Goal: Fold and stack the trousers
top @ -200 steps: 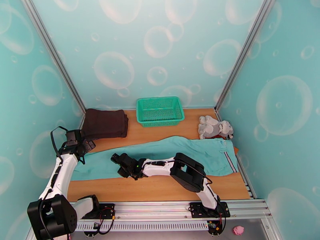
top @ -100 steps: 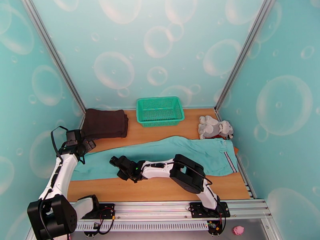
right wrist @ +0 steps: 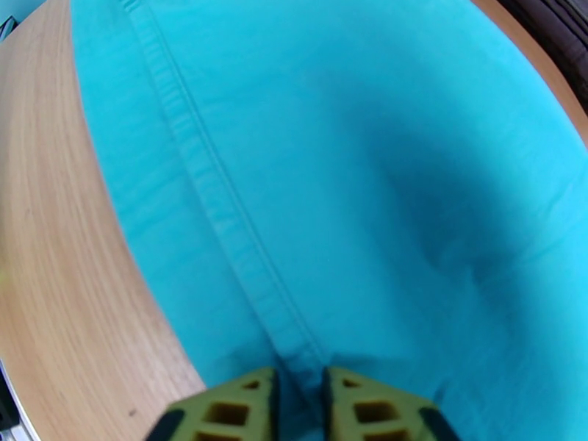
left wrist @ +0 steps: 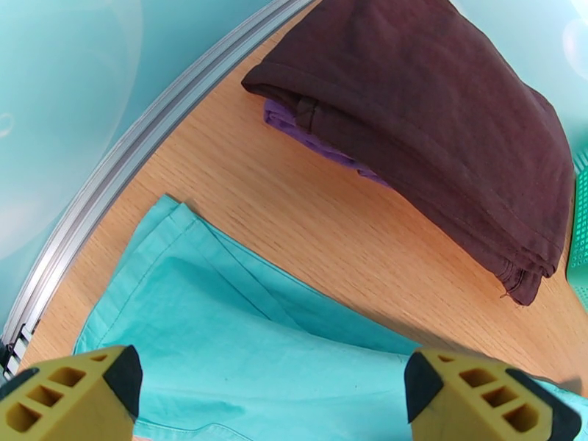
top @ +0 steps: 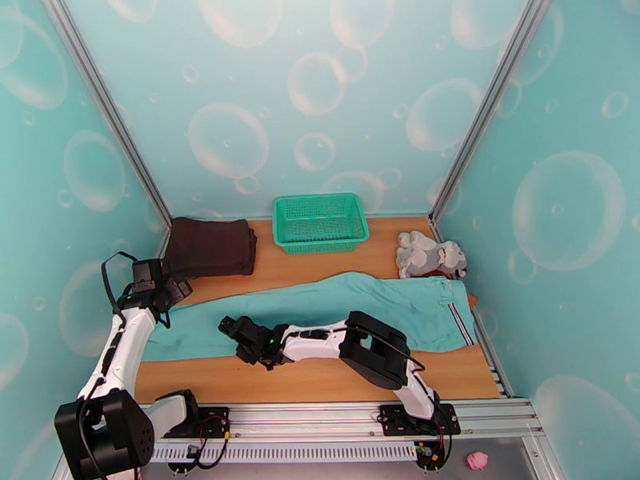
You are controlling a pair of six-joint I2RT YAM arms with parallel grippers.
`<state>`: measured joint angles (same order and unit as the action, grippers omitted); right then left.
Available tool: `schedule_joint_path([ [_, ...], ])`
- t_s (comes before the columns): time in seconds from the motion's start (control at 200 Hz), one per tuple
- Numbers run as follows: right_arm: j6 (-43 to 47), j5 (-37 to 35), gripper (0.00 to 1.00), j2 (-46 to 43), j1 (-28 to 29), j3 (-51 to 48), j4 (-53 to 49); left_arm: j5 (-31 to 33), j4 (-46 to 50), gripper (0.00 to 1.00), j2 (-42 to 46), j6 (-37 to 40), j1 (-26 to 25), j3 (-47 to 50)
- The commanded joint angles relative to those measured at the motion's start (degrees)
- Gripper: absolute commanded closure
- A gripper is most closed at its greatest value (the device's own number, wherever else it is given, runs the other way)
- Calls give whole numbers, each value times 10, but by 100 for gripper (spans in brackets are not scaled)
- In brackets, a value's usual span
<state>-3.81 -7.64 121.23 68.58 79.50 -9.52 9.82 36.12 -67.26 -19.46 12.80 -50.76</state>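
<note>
The trousers (top: 400, 302) lie flat and lengthwise across the bench (top: 320, 379), with the striped waistband (top: 458, 315) at the right and the leg hems at the left. The near edge runs along bare wood. The far edge bulges close to the green basket (top: 320, 223) at the back wall.

The right gripper (right wrist: 300, 391) reaches left, low over the near side of the leg section. Its fingers (right wrist: 235, 414) stand narrow, with a raised fold of the seam (right wrist: 213, 207) pinched between them, just inside the cloth's edge.

The left gripper (left wrist: 270, 382) hangs above the hem end of the trousers. Its fingers (left wrist: 81, 395) stand wide apart and hold nothing; teal cloth shows between them.

A dark brown folded garment (left wrist: 441, 119) lies in the back left corner, apart from the hem, with a purple layer (left wrist: 294, 130) under it. A grey plush toy (top: 430, 256) rests at the right, just beyond the waistband.
</note>
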Motion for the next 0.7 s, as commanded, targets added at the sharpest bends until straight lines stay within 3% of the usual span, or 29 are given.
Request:
schedule_joint_path([
  [0.0, -3, -12, 85, 2, -4, 16, -10, -13, -10, 1, 6, 5, -1, 8],
  [0.185, 1, -11, 100, 2, -6, 19, -9, -14, -10, 1, 6, 5, -2, 8],
  [0.27, 2, -7, 100, -4, -6, 16, -7, -15, -10, 1, 6, 6, -3, 8],
  [0.345, 3, 2, 85, -12, -6, 9, 2, -17, -11, 1, 6, 6, -2, 9],
  [0.42, 5, 19, 76, -22, -6, -3, 14, -17, -10, 1, 6, 6, -3, 9],
  [0.695, 4, 25, 74, -5, -7, 2, -5, -17, -10, 0, 6, 6, -5, 9],
])
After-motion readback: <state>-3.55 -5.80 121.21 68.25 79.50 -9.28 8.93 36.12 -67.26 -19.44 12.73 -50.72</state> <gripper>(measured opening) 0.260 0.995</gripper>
